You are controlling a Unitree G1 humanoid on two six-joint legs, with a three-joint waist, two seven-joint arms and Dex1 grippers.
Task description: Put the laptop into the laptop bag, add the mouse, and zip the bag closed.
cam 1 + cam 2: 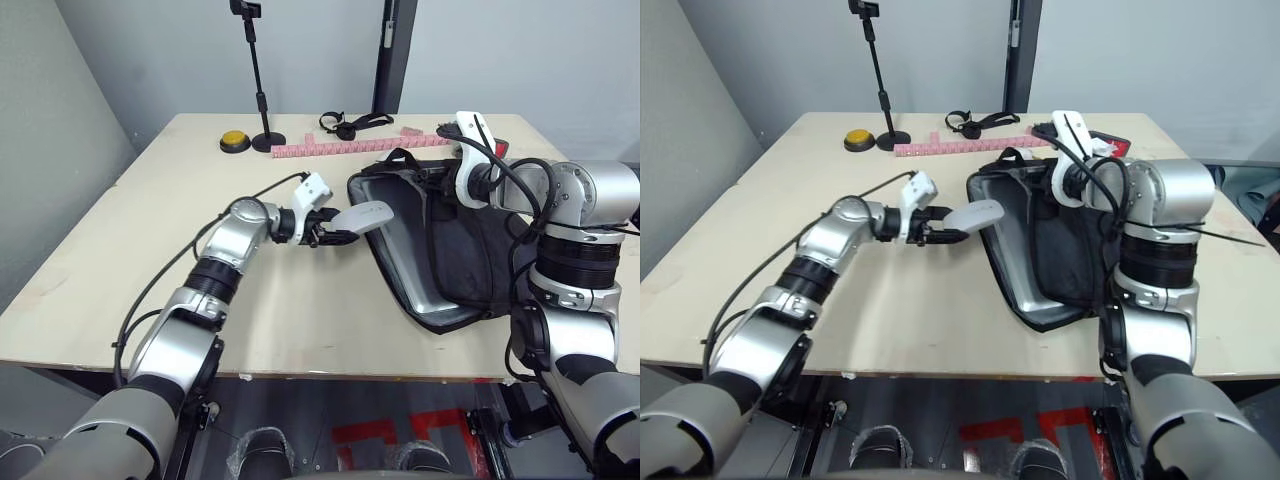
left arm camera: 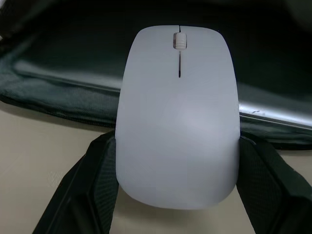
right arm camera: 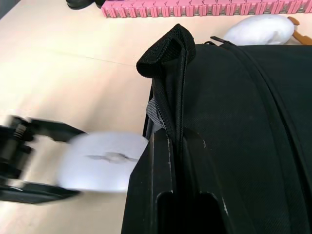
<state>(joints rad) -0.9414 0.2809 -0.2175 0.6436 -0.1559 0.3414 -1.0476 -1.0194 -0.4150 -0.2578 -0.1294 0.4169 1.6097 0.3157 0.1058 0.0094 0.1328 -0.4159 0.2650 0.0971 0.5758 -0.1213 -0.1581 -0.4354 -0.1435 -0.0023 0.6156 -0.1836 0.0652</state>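
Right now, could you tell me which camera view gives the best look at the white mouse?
The left wrist view: the mouse lies in full top view, scroll wheel visible, pinched between the left gripper fingers. Both eye views show it edge-on at the laptop bag opening. In the right wrist view it is motion-blurred beside the bag's edge.

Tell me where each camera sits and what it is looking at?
Head views: two eyes looking forward and down at the table; both arms show.
Left wrist view: looks along the left gripper at the mouse it holds, laptop and laptop bag behind.
Right wrist view: looks along the right gripper pinching the bag's flap.
Shared: every view shows mouse and bag.
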